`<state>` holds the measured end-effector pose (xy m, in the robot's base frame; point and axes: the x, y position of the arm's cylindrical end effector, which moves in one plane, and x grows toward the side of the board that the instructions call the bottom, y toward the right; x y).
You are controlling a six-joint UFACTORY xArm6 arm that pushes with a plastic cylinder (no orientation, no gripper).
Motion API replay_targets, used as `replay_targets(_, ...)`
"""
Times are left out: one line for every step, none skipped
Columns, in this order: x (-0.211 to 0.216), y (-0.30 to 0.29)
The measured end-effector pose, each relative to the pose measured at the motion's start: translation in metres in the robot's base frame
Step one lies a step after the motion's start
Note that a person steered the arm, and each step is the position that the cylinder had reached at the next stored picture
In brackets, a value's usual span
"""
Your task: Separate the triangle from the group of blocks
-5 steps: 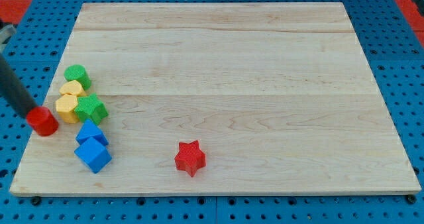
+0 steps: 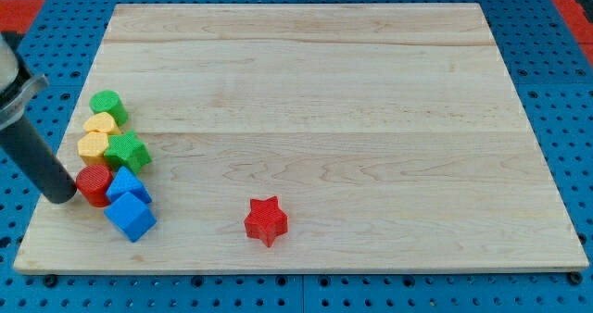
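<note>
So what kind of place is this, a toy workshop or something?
More likely a robot test bench, I think. A wooden board lies on a blue table full of holes, small coloured blocks such as a red star sit on it, and my tip rests beside a red round block.

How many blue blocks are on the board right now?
2. Both sit at the view's lower left, touching each other: one blue block beside the red cylinder, and a blue cube just below it. None seem hidden. My tip is left of the red cylinder.
</note>
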<state>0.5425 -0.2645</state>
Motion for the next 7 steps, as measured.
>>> replay_targets(0.025,0.005)
replay_targets(0.037,0.041)
replay_targets(0.01,0.062)
replay_targets(-0.012,0.062)
replay_targets(-0.031,0.092)
replay_targets(-0.052,0.13)
replay_targets(-0.091,0.156)
